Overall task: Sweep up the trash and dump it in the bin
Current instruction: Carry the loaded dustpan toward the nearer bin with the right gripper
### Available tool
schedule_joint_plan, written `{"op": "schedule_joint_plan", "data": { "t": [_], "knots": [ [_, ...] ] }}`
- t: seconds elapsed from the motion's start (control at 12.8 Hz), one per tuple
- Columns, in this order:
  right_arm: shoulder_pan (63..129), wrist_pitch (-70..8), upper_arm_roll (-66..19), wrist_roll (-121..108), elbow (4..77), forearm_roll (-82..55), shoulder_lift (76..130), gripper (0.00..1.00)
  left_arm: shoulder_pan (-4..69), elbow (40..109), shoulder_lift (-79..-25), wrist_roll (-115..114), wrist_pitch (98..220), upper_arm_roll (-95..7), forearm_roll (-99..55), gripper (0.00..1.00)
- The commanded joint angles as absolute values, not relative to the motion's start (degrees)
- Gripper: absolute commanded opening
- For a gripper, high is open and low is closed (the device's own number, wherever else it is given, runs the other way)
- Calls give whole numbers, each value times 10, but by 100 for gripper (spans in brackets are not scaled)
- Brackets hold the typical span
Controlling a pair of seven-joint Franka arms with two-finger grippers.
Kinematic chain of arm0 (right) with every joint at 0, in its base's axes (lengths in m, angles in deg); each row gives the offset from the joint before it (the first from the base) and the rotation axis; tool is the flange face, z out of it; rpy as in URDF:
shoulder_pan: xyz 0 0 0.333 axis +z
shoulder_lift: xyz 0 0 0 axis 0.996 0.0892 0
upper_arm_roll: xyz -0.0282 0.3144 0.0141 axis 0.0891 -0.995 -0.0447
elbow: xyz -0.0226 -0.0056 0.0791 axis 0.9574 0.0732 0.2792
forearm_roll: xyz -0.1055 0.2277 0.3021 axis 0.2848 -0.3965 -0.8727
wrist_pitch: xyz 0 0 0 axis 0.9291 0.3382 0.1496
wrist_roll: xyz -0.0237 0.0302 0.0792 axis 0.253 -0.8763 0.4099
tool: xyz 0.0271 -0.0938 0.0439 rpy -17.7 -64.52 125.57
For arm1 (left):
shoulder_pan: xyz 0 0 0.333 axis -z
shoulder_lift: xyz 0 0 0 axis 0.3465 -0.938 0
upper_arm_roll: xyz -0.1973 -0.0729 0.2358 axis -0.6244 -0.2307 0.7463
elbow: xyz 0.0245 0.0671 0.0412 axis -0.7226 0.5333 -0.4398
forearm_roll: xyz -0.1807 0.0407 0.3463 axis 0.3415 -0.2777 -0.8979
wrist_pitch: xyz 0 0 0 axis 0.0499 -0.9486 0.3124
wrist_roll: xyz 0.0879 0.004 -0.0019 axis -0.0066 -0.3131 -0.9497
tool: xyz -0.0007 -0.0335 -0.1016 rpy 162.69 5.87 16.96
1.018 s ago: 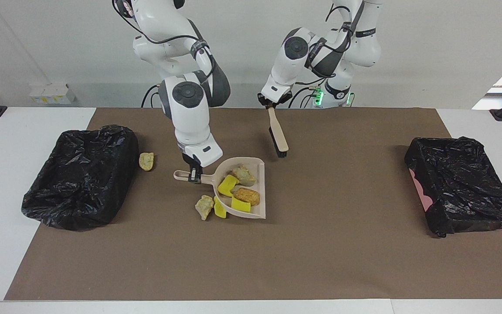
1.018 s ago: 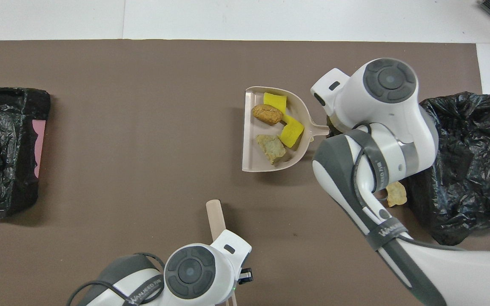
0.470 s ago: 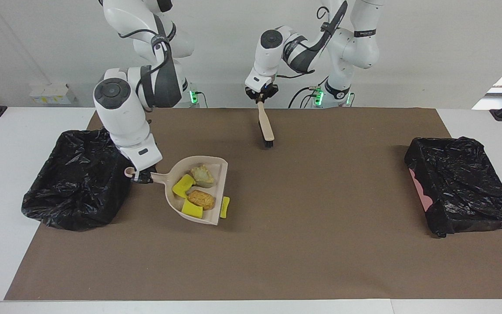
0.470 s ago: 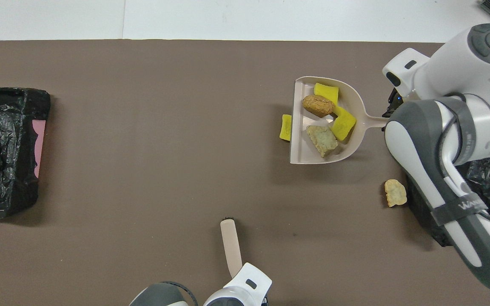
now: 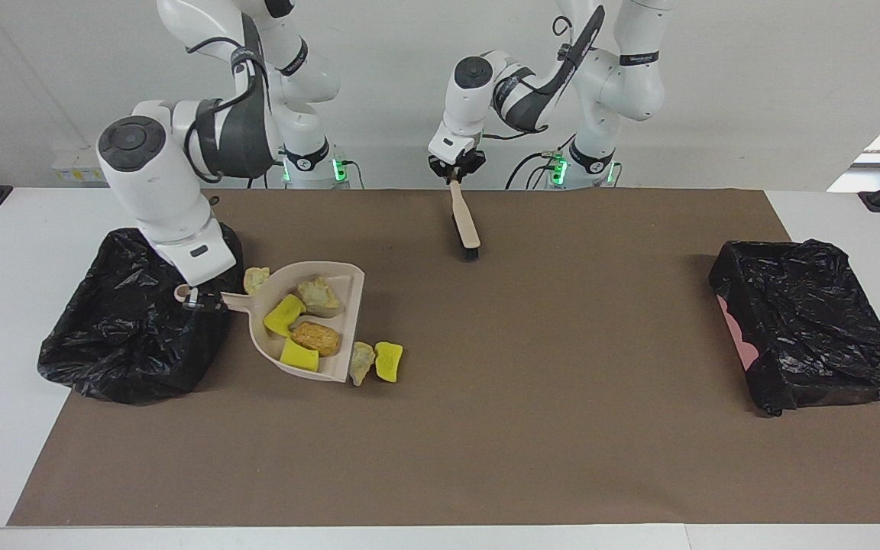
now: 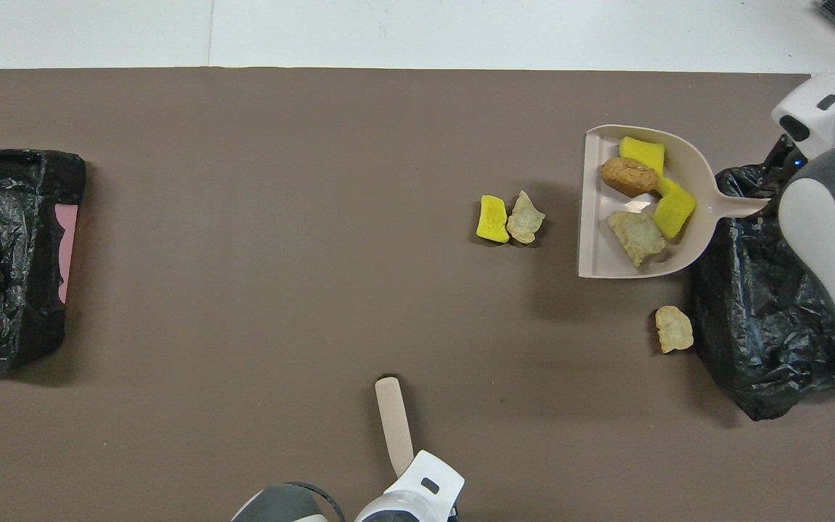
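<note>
My right gripper (image 5: 197,299) pinches the end of the handle of the beige plastic dustpan (image 5: 310,284), lifted over the edge of the black-bagged bin (image 5: 134,321) at the left of the facing view. The pan (image 6: 609,246) sits in the upper right of the overhead view and carries four bits of trash: two yellow sponge pieces (image 5: 284,315) (image 5: 299,356), one brown potato-like lump (image 5: 315,336) and one pale beige rock-like lump (image 5: 318,296). On the brown table mat (image 5: 486,428), a third yellow sponge piece (image 5: 388,360) and a pale rock-like lump (image 5: 361,360) lie touching each other, just beside the pan's open lip. Another pale lump (image 6: 674,328) rests on the mat beside the bin, at the right of the overhead view. My left gripper (image 5: 455,169) is pressed onto the handle of the beige brush (image 5: 464,223), which hangs bristles-down at the top centre of the facing view. A second black-bagged bin (image 5: 807,321) sits at the right of that view.
</note>
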State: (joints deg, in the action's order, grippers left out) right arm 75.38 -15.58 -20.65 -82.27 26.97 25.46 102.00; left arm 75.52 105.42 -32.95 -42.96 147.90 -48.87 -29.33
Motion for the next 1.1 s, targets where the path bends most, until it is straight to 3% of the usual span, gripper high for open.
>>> {"op": "schedule_joint_plan", "data": {
  "t": [0.0,0.08,0.31,0.39,0.7,1.02],
  "knots": [
    [708,-144,-209,-836,270,292,1008,0,765,1062,-326,-433,1488,-483,-305,0],
    [688,-144,-209,-841,271,306,1008,0,764,1062,-326,-417,1483,-483,-305,4],
    [621,-154,-209,-906,265,324,1007,0,756,1058,-328,-399,1478,-482,-305,80],
    [594,-154,-209,-933,265,322,1006,0,754,1052,-337,-387,1478,-479,-306,100],
    [520,-154,-206,-1057,280,369,983,0,653,959,-342,-279,1379,-479,-372,100],
    [524,-176,-207,-1066,308,493,968,0,528,838,-337,-144,1269,-478,-399,100]
  ]
}}
